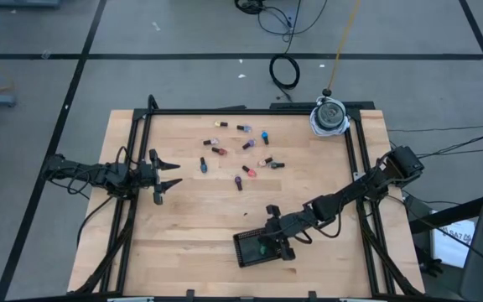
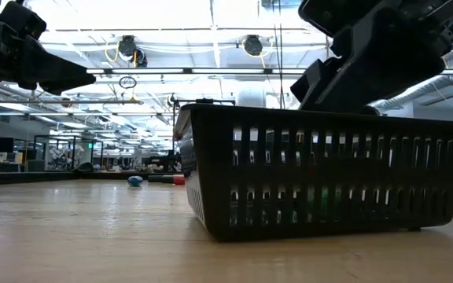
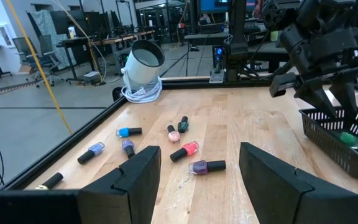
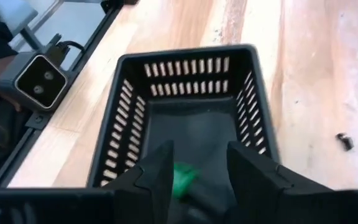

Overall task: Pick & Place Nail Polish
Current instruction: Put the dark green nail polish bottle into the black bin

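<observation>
One green nail polish bottle (image 4: 182, 177) lies inside the black basket (image 4: 129, 118), beneath the right end effector (image 4: 197, 171), whose fingers are spread: the placing step. Next comes fetching another from the bottles (image 1: 241, 155) scattered mid-worktop (image 1: 191, 226); the left end effector (image 1: 168, 175) waits, spread.

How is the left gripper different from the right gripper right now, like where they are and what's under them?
The left gripper sits at the table's left side, pointing toward the scattered nail polish bottles; the right gripper hangs over the black basket near the front edge. Bare wood lies under the left gripper, while a green bottle lies in the basket between the right gripper's fingers. Both have their fingers apart and hold nothing.
</observation>
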Controlling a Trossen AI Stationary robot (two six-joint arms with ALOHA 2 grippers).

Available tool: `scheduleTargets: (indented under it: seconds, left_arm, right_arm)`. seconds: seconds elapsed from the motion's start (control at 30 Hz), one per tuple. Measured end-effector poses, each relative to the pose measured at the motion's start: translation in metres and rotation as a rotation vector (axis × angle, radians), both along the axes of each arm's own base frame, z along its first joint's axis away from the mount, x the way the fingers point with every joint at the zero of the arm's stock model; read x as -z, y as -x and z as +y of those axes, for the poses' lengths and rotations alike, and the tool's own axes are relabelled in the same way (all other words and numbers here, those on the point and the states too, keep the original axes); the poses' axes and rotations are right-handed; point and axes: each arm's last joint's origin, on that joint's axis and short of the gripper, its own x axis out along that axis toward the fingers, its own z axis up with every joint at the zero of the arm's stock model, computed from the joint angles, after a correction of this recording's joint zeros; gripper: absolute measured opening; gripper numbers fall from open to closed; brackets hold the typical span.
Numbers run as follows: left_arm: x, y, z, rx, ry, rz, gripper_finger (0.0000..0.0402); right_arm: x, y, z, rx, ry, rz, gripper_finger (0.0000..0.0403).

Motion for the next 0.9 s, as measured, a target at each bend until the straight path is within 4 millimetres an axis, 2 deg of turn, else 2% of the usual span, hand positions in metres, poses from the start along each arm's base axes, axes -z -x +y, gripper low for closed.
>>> scheduleTargets:
  seconds: [0.1,0.3,0.47,0.57,0.67,0.77,0.9]
  left_arm:
    - [0.000,0.000,0.000,0.000,0.000,0.000,0.0214]
    - [0.000,0.000,0.000,0.000,0.000,0.000,0.0214]
    - [0.000,0.000,0.000,0.000,0.000,0.000,0.0214]
    - [0.000,0.000,0.000,0.000,0.000,0.000,0.0214]
    - [0.000,0.000,0.000,0.000,0.000,0.000,0.0214]
    - [0.000,0.000,0.000,0.001,0.000,0.000,0.0214]
    - [0.000,0.000,0.000,0.000,0.000,0.000,0.0214]
  right_arm:
    - [-0.012,0.003,-0.002,-0.017,0.014,-0.041,0.0135]
    - [-0.053,0.013,-0.017,-0.007,0.063,-0.166,0.0139]
    - [-0.068,0.020,-0.046,0.247,0.242,-0.169,0.0146]
    - [-0.065,0.021,-0.072,0.409,0.352,-0.102,0.0158]
    - [-0.057,0.021,-0.102,0.476,0.391,0.013,0.0176]
    - [-0.043,0.017,-0.133,0.491,0.388,0.100,0.0191]
    - [-0.020,0.023,-0.170,0.465,0.345,0.178,0.0198]
